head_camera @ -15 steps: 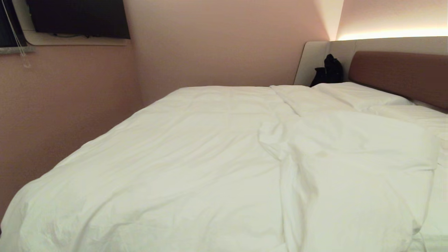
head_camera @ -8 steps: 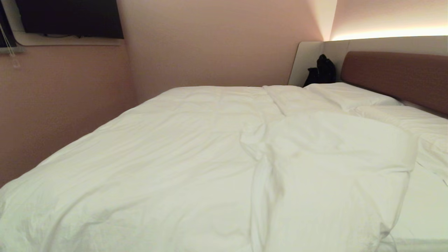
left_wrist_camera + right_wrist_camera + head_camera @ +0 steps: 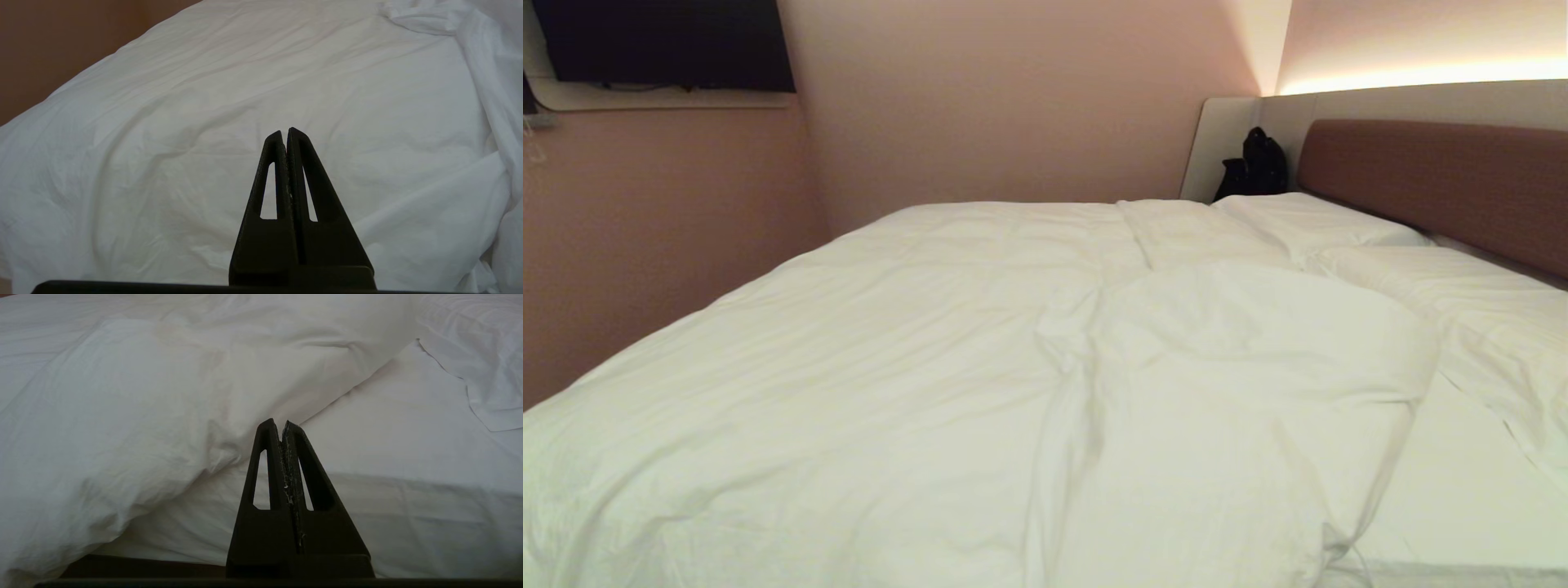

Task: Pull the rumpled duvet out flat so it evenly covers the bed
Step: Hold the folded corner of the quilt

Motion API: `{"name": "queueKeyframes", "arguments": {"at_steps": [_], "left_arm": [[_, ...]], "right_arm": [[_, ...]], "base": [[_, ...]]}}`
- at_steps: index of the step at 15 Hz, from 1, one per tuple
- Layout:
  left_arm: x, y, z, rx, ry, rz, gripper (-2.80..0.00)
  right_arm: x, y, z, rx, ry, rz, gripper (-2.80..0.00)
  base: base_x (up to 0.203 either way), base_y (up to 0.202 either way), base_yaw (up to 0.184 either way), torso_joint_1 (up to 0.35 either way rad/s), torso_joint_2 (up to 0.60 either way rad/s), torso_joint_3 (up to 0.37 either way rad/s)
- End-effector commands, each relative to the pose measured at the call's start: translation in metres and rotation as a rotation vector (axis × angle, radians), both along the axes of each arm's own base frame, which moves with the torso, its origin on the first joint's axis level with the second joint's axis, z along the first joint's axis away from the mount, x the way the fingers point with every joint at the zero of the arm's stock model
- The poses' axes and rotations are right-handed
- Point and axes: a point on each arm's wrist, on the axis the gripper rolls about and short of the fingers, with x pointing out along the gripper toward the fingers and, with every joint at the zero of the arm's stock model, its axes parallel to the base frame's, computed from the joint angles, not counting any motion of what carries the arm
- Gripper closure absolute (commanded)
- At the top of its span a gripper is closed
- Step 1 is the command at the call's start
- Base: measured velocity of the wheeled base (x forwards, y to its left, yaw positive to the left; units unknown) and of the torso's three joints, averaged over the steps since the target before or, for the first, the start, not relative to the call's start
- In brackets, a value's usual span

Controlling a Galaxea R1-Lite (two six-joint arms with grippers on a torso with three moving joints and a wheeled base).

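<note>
From the head camera, I am seeing the whole scene sliding left, so the base is turning me toward the bare sheet [image 3: 1462,498] where the duvet [image 3: 915,392] is folded back on the bed [image 3: 1437,188]; neither arm is showing here. The left gripper [image 3: 286,131], in its wrist view, is sitting pressed shut and empty above the flat part of the duvet. In the right wrist view, the right gripper [image 3: 278,422] is likewise clamped on nothing, pointing near the folded edge.

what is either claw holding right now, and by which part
Nothing. The left claw and right claw are both shut and empty, short of the puffy white duvet.
</note>
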Motion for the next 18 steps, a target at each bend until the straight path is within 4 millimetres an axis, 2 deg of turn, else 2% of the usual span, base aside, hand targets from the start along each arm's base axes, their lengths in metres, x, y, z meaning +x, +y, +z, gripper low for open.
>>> {"name": "queueKeyframes", "arguments": {"at_steps": [1,18], "left_arm": [[0.0,0.0,0.0,-0.013,0.0,0.0,0.0],[0.0,0.0001,0.0,-0.04,0.001,0.004,0.0]], "right_arm": [[0.0,0.0,0.0,-0.001,-0.001,0.0,0.0],[0.0,0.0,0.0,0.001,-0.001,-0.001,0.0]], "base": [[0.0,-0.045,-0.003,0.005,0.0,0.001],[0.0,0.0,0.0,0.0,0.0,0.0]]}}
